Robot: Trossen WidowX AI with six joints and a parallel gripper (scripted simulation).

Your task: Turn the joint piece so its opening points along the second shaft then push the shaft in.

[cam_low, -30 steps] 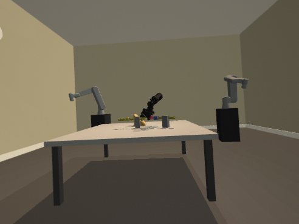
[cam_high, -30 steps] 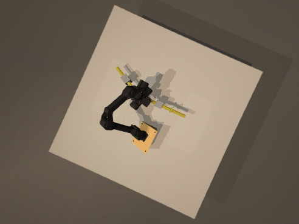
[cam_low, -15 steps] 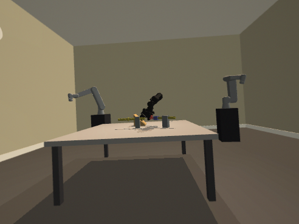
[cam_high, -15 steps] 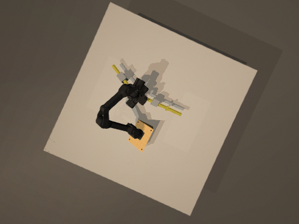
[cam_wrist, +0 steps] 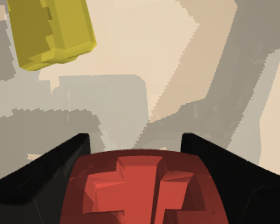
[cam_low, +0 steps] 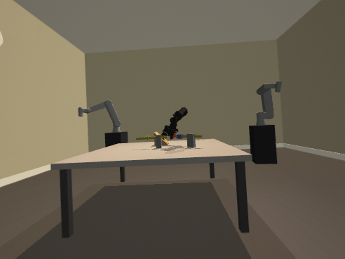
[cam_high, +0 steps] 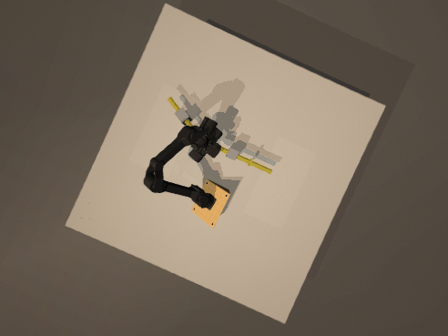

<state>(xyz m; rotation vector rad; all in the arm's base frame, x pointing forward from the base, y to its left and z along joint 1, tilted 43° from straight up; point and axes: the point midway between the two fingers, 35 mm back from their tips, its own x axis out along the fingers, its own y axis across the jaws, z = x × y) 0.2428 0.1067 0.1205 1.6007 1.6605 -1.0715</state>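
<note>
The red joint piece [cam_low: 174,135] [cam_wrist: 140,167] lies between the two black fingertips of my gripper [cam_wrist: 135,143] in the wrist view; my gripper is shut on it. A blue part [cam_low: 179,136] sits beside it, towards the first yellow shaft [cam_high: 171,101] [cam_low: 198,135], which is held in its grey block [cam_high: 181,115] [cam_low: 191,140]. The second yellow shaft [cam_high: 262,168] [cam_low: 143,137] [cam_wrist: 72,27] passes through the other grey block [cam_high: 235,152] [cam_low: 158,142]. Its near end is at the upper left in the wrist view, apart from the red piece. In the top view the arm covers the joint.
The black arm [cam_high: 170,152] stands on an orange base plate [cam_high: 212,217] on the pale table [cam_high: 273,273]. Shadows of the arm and shafts lie on the table. Two grey arms [cam_low: 113,116] [cam_low: 267,103] stand on black pedestals behind the table.
</note>
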